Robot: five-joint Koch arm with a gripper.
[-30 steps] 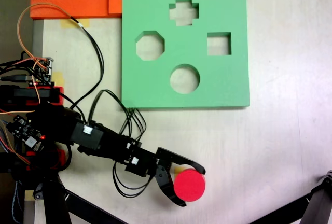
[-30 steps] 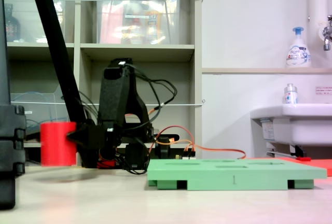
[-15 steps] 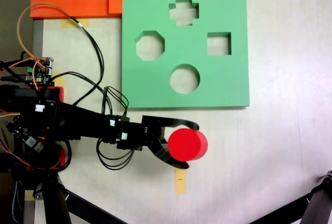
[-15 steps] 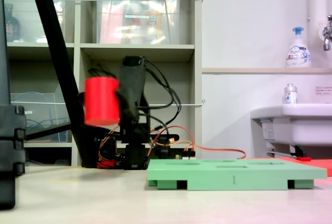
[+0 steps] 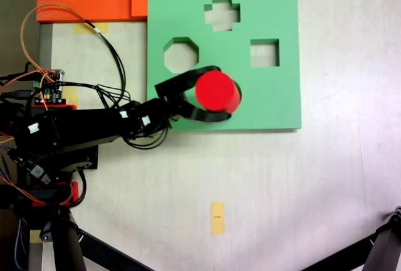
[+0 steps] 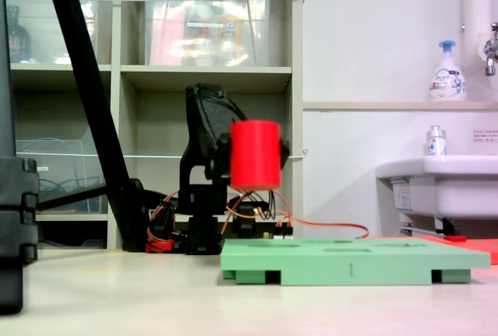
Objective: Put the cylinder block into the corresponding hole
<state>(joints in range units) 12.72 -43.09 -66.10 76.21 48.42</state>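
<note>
Pale bench point(image 5: 326, 189). Gripper point(image 5: 216, 93) clamped on red cylinder point(image 5: 217, 91), high above green board point(image 5: 276, 105). Centre over round hole at board's 6 o'clock, descend upright.

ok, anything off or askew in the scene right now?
Nothing stands out. The hand holds the red cylinder block upright, well above the green foam board, which lies flat with its cutouts intact.

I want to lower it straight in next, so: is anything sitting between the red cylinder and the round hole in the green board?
Nothing visible does. The cylinder block, held by the gripper, hangs in open air well above the green board. From above it covers the round hole's spot, near the octagonal cutout.
</note>
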